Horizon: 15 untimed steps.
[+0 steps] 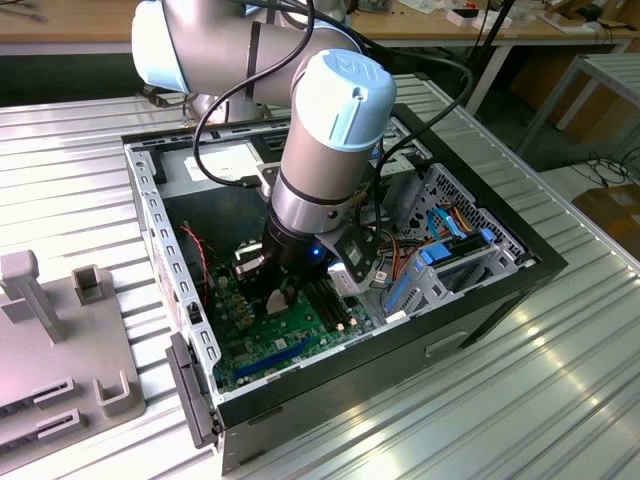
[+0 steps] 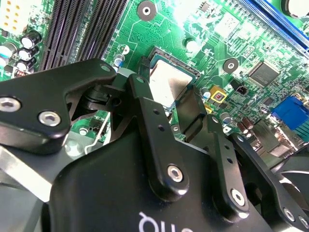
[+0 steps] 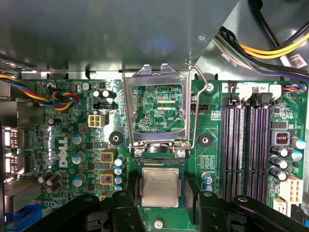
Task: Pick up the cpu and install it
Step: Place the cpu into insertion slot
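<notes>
**Supervisor:** Report gripper position and state.

**Operator:** I have the gripper lowered inside the open computer case, directly over the motherboard. The cpu lies flat in the socket, immediately beneath the gripper and centred under it. The gripper is clamped on the chip.

**Supervisor:** List surrounding items and obstructions.

**Operator:** Just beyond the gripper, the metal load plate is hinged open, clear of the socket. Its wire lever is raised alongside it. The black memory slots run to one side of the gripper. To the other side I see small capacitors and two yellow-framed components. A bundle of coloured wires crosses the board farther off on that same side. In the exterior view, the arm covers the socket area. The drive cage stands near the arm's wrist, apart from it. The case rests on a ribbed metal table.
</notes>
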{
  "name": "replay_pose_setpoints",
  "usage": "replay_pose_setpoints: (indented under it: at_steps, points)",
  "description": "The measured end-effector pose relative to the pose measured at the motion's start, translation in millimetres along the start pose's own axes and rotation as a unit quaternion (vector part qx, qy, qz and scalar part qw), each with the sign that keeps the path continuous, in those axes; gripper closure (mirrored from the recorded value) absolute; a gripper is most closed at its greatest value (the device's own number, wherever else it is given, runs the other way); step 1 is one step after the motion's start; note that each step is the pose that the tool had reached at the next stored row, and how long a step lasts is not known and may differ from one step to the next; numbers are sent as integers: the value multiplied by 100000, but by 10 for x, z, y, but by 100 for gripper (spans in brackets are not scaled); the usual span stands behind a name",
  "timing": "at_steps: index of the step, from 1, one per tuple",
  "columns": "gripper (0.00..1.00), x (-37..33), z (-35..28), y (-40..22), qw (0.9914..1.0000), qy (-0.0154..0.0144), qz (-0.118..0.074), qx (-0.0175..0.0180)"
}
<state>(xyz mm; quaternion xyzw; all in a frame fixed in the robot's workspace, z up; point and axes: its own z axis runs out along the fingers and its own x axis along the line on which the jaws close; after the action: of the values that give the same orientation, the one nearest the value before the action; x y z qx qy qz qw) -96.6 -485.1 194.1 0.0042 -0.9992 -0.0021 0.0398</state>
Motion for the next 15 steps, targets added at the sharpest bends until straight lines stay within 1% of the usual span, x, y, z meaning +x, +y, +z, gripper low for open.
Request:
replay_pose_setpoints:
  at_steps: [5,6,7,15]
  points:
    - [53,1,1,0,100000,24,5,-3]
    - [51,4,1,0,100000,48,34,-4]
    - [46,3,2,0,100000,0,26,-4]
    - [46,-6,7,1,100000,-20,-4,-37]
